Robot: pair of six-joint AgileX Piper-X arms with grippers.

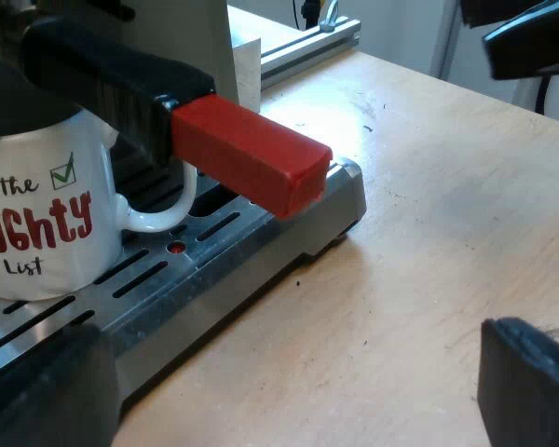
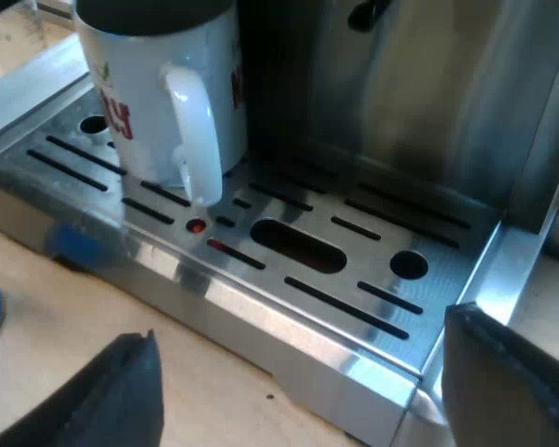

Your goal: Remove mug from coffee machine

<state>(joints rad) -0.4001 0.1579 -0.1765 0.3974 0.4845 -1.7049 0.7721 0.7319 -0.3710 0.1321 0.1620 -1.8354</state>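
Mug (image 1: pixel 37 214) on drip tray (image 2: pixel 261 317) beneath red-ended handle (image 1: pixel 252 154); left gripper (image 1: pixel 289 386) and right gripper (image 2: pixel 298 391) have their fingers spread; a steep lift could strike that handle.

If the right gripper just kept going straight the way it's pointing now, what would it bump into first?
Most likely the machine's drip tray, around its front edge or slotted top. The right gripper, fingers open, aims there, with the mug standing off that line. Depth is hard to judge.
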